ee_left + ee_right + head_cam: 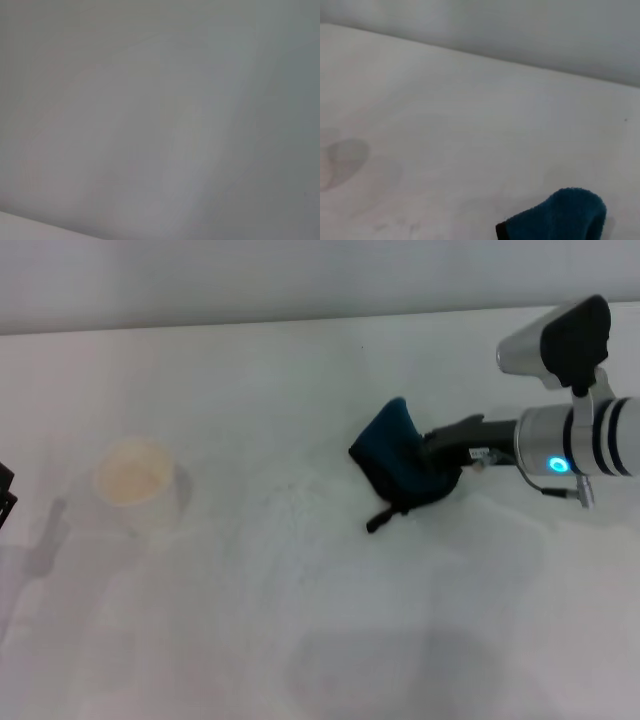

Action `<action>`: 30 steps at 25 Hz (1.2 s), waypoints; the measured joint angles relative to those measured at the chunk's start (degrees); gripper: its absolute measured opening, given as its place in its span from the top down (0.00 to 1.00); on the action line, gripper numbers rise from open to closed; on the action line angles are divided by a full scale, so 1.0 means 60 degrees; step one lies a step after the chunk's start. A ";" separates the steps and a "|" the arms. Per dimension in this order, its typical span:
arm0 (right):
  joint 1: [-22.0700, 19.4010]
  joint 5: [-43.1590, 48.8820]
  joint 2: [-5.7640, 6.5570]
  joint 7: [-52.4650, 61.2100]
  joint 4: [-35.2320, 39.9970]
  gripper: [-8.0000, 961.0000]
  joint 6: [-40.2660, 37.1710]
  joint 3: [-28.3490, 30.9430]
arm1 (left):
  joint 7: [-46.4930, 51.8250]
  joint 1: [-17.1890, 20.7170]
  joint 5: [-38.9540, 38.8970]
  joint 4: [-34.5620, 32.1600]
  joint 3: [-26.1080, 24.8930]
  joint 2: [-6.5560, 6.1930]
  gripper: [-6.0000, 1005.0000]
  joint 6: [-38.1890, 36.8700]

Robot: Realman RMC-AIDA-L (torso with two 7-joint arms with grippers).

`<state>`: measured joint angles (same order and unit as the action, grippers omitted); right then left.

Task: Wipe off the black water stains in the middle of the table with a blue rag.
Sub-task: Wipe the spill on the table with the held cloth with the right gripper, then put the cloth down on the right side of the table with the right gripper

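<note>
My right gripper (432,462) comes in from the right and is shut on the blue rag (400,462). The rag is bunched up just right of the middle of the white table (330,640). Its black loop tag (379,521) trails toward the table. The rag's top also shows in the right wrist view (560,217). No dark blob of black water stains shows in any view. Only faint greyish smears lie on the table left of the rag (292,502). A dark part of my left gripper (5,495) sits at the far left edge.
A white paper cup (137,481) stands on the left side of the table. The table's far edge (300,320) meets a pale wall. The left wrist view shows only a plain grey surface.
</note>
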<state>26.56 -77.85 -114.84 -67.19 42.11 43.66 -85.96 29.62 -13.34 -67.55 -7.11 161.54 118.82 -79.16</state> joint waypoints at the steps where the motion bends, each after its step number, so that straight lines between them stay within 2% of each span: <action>1: -0.0020 0.0001 0.0007 -0.0026 0.0000 0.91 0.0156 0.0004 | 0.0000 -0.0002 -0.0019 0.0000 0.0000 0.0000 0.12 -0.0012; 7: -0.0098 0.0074 -0.0001 -0.0274 -0.0015 0.91 0.1843 0.0016 | 0.0001 -0.0003 -0.0066 -0.0002 0.0000 0.0009 0.12 -0.0035; 9: -0.0097 0.0026 -0.0056 -0.0328 -0.0013 0.91 0.1944 0.0025 | 0.0000 -0.0003 -0.0073 -0.0002 0.0000 0.0016 0.12 -0.0033; 17: -0.0225 -0.0801 -0.0067 -0.0242 0.0083 0.91 0.0253 0.0186 | 0.0000 0.0066 -0.0323 -0.0014 0.0000 0.0017 0.12 -0.0094; 25: -0.0444 -0.0835 -0.0030 -0.0307 0.0018 0.91 0.0362 0.1301 | 0.0000 0.0071 -0.0469 -0.0011 0.0000 0.0021 0.12 -0.0105; 30: -0.0622 -0.0889 -0.0042 -0.0837 0.0036 0.91 0.0696 0.1424 | 0.0000 -0.0021 -0.0588 -0.0002 -0.0011 0.0006 0.12 -0.0108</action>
<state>22.83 -83.18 -115.09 -72.21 42.33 47.84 -77.41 29.62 -13.47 -71.07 -7.12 161.48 118.86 -79.81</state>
